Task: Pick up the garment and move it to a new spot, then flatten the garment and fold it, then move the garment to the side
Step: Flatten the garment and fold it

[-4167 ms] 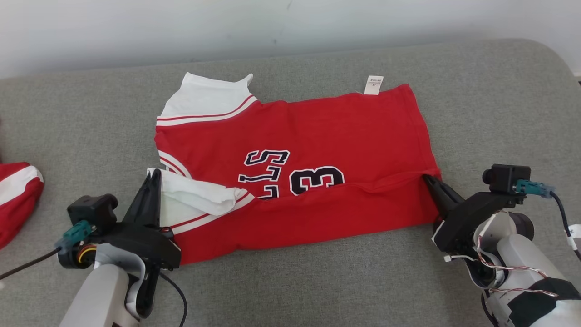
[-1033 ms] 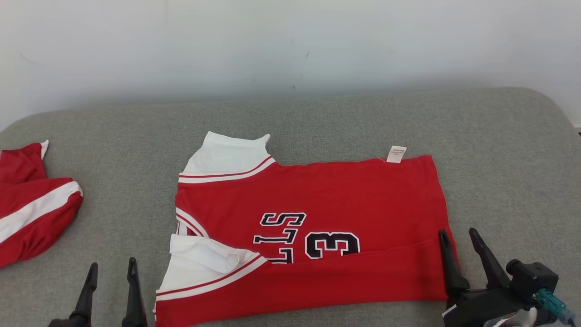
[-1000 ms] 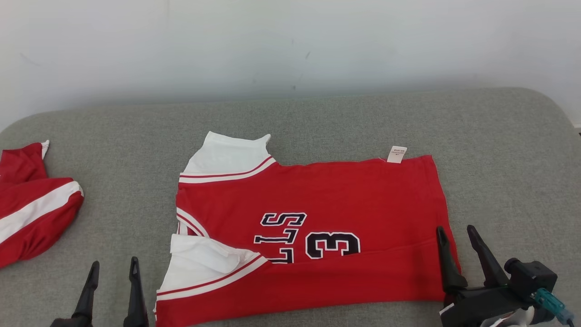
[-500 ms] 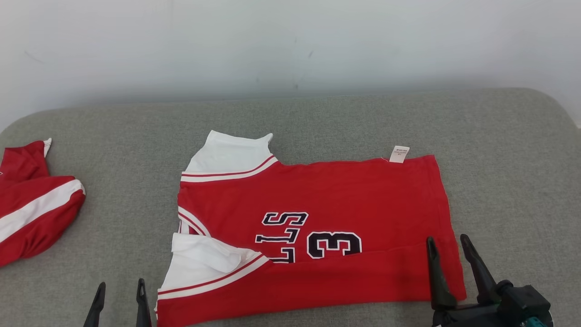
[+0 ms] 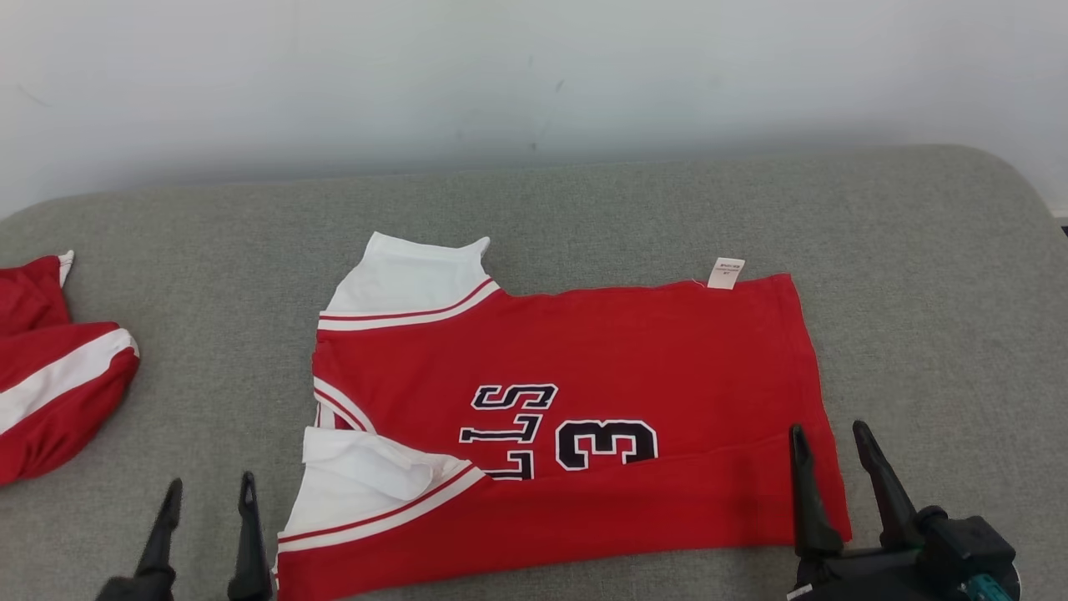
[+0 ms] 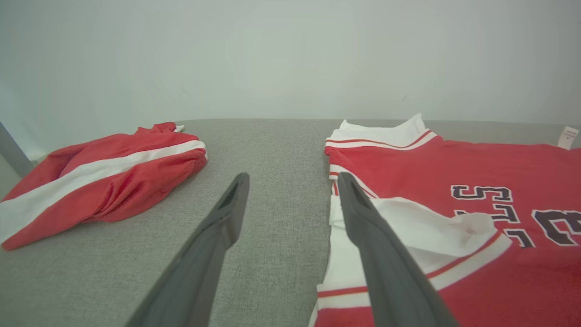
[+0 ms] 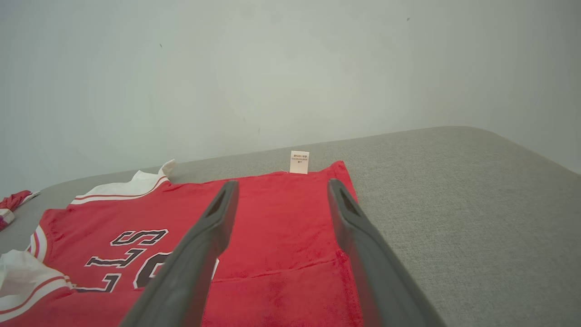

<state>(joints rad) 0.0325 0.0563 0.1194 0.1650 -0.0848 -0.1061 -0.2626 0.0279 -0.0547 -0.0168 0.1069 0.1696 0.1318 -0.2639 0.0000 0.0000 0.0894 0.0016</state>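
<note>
The garment point(image 5: 584, 367) is a red jersey with white sleeves and dark lettering. It lies spread on the grey cushioned surface point(image 5: 918, 275), its near long edge folded up over the body. A white label point(image 5: 725, 273) sticks out at its far edge. My left gripper point(image 5: 209, 492) stands open just left of the jersey's near white sleeve point(image 6: 408, 227), holding nothing. My right gripper point(image 5: 830, 440) is open above the jersey's near right corner point(image 7: 290, 277), also holding nothing.
A second red garment with a white stripe point(image 5: 50, 392) lies bunched at the surface's left edge, seen too in the left wrist view point(image 6: 100, 172). A pale wall point(image 5: 534, 75) runs behind the surface. Bare grey fabric lies right of the jersey.
Both grippers have let go of the jersey's near edge and pulled back toward me, standing open. The camera has tilted up since the oldest frame. In the last second, hardly anything has moved.
</note>
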